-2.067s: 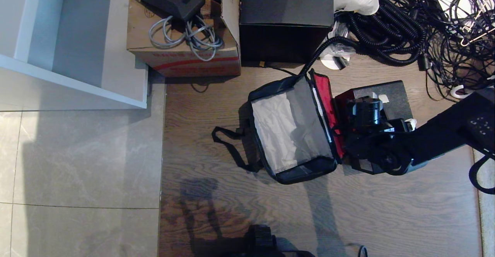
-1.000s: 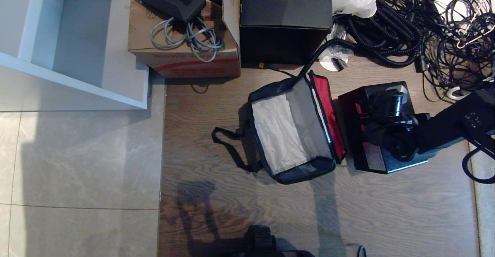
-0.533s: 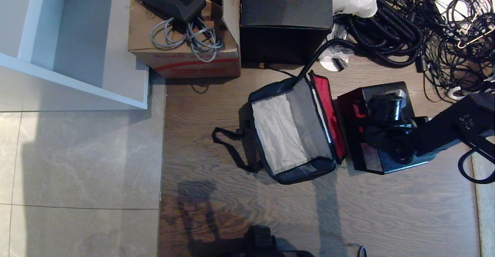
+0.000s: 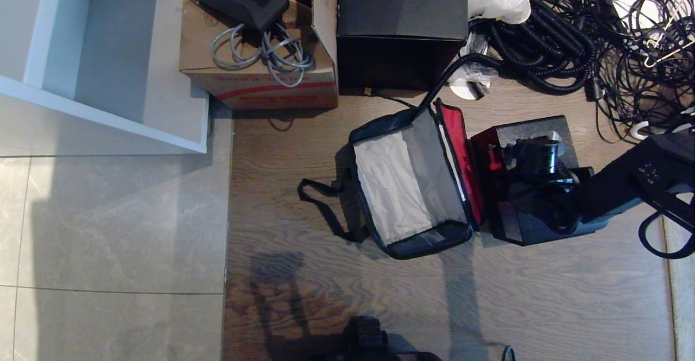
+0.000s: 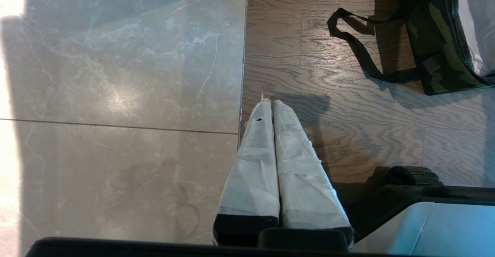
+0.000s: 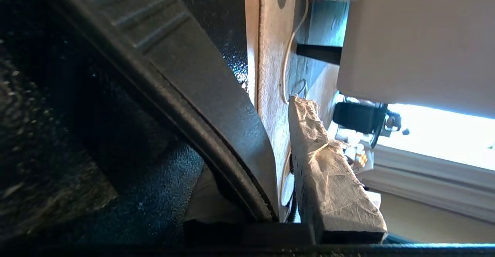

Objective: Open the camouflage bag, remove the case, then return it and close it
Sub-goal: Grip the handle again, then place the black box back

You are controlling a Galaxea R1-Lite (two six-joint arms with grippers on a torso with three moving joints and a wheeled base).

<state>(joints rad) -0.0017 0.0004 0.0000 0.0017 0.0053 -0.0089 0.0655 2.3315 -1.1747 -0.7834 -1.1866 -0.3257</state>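
Right gripper (image 4: pixel 529 157), black with tape-wrapped fingers (image 6: pixel 328 172), sits on top of the black speckled hard rectangular case (image 4: pixel 535 130), at about 3 o'clock from the bag in the head view. Right wrist view shows the case's black ribbed top handle (image 6: pixel 201 94) sandwiched between the two fingers, jaws narrowed onto it, so it has hold of the handle. Case stands on the brown wood-grain floor (image 4: pixel 543 296), its red side facing the bag, just beside the bag's raised lid; cannot tell if they touch.

Soft boxy camouflage fabric bag (image 4: pixel 412 182) with black trim is open mid-frame, red lid lining (image 4: pixel 461 149) upright on its 3 o'clock edge, grey interior exposed, black strap (image 4: pixel 320 198) trailing toward 9 o'clock.

Left gripper (image 5: pixel 272 106) hangs low over the seam between grey tile and wood floor, taped fingers pressed together, holding nothing.

Brown cardboard box (image 4: pixel 255 73) with grey cables at 11 o'clock from the bag, larger black cube box with spiral logo (image 4: pixel 402 19) at 12, tangle of black cables (image 4: pixel 570 40) at 1 to 2 o'clock.
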